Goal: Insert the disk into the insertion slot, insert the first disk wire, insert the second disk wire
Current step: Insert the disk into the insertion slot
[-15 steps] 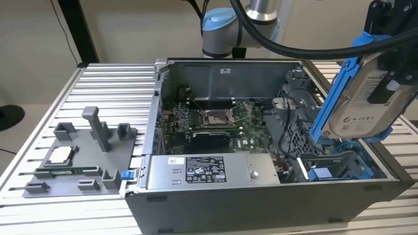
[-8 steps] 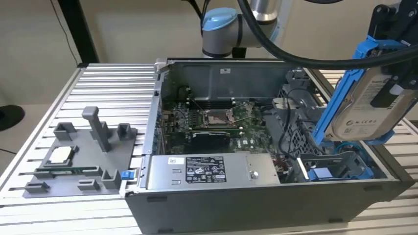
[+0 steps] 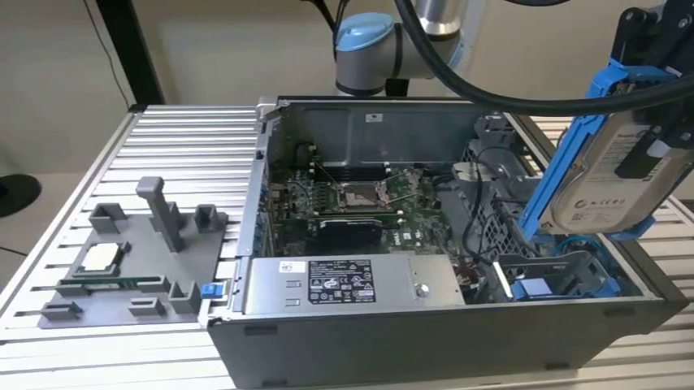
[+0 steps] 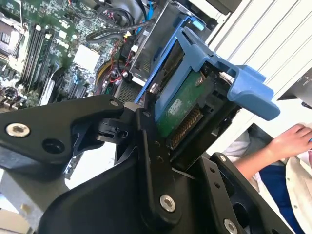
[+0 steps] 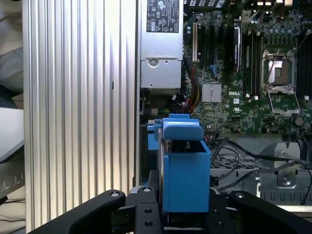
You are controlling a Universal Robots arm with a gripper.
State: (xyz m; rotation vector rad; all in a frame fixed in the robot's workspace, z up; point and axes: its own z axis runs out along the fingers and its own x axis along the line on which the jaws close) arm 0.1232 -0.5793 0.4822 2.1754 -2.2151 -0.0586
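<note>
One gripper [image 5: 184, 210] is clamping its fingers on the disk [image 3: 602, 171], holding it tilted in the air at the exterior view's right, above the insertion slot [image 3: 548, 280] of the open computer case [image 3: 434, 345], not yet inside it.

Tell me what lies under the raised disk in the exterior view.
The insertion slot, blue rails inside the open case. The disk, clamped in the gripper, covers part of the slot.
</note>
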